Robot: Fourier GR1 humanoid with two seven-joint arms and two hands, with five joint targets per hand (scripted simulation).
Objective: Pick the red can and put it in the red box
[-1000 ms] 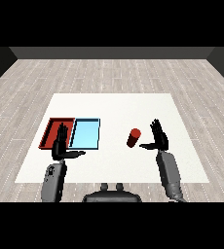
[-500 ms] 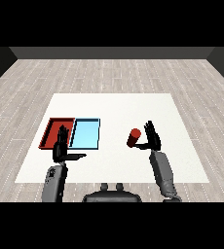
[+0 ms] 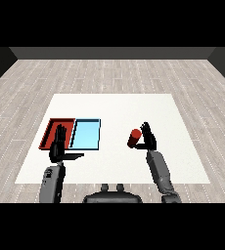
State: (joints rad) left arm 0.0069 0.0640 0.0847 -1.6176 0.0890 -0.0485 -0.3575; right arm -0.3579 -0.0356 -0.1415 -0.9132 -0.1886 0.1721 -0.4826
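The red can [image 3: 133,138] stands on the white table right of the trays. My right hand [image 3: 148,138] is right beside it on its right, fingers straight and pointing up, thumb reaching left under the can's near side. The hand touches the can or nearly so, and no fingers curl round it. The red tray [image 3: 52,129] lies at the left with the light blue tray [image 3: 86,134] next to it. My left hand [image 3: 59,147] hovers open over the red tray's near edge, fingers straight, thumb out to the right.
The white table [image 3: 114,107] spans the middle of a grey plank floor. Bare tabletop separates the light blue tray from the can. Both forearms come in from the lower corners.
My right hand has moved left up to the can's right side. The can hasn't tipped. The left hand has barely moved.
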